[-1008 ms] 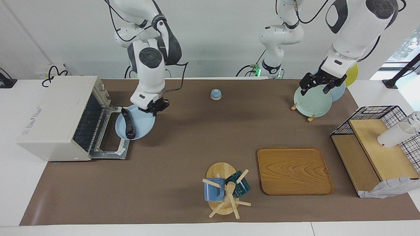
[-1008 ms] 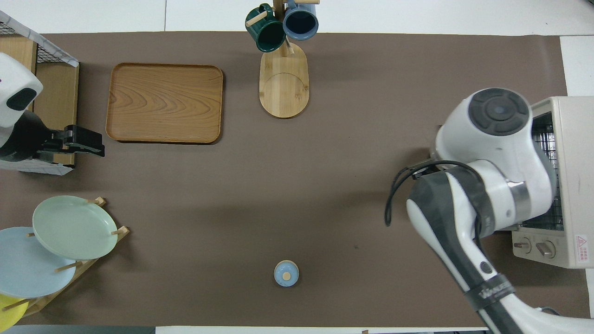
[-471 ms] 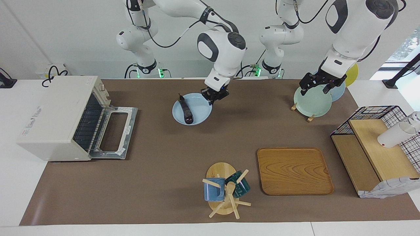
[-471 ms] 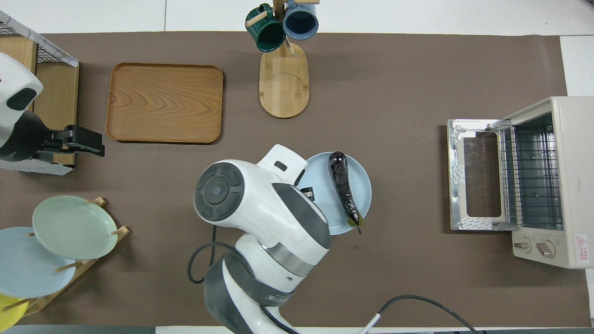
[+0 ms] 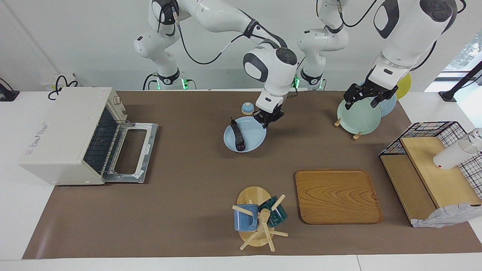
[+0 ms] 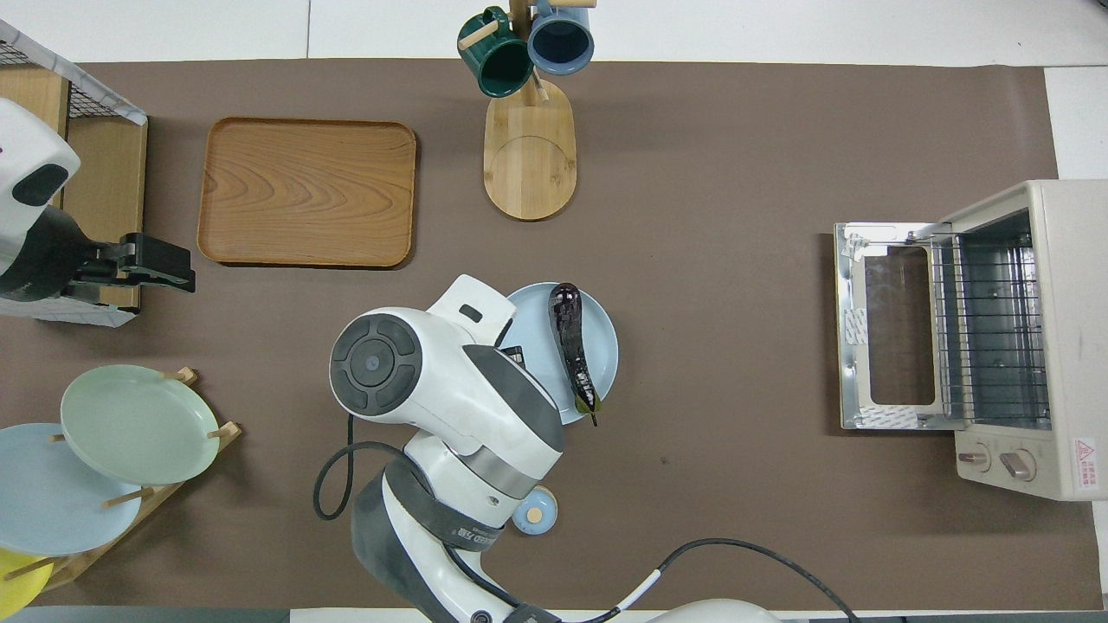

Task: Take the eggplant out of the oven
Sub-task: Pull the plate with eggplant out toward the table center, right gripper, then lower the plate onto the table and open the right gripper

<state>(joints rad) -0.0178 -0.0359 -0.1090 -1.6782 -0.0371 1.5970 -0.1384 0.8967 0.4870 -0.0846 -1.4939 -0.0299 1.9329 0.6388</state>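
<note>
The eggplant (image 5: 238,135) (image 6: 573,348), dark purple with a green stem end, lies on a light blue plate (image 5: 253,138) (image 6: 603,344). My right gripper (image 5: 265,121) is shut on that plate's rim, on the side toward the left arm, low over the middle of the brown mat. The cream oven (image 5: 62,131) (image 6: 1052,337) stands at the right arm's end, its glass door (image 5: 131,152) folded down, its wire rack bare. My left gripper (image 5: 363,98) (image 6: 169,268) hangs open and still in the air at the left arm's end.
A small blue lid (image 5: 247,108) sits close to the plate, nearer the robots. A plate rack (image 5: 357,117), a wire basket with wooden shelves (image 5: 429,165), a wooden tray (image 5: 337,195) and a mug tree (image 5: 260,220) stand around.
My right arm has carried the plate with the eggplant from just in front of the open oven to the middle of the table. The left arm has not moved.
</note>
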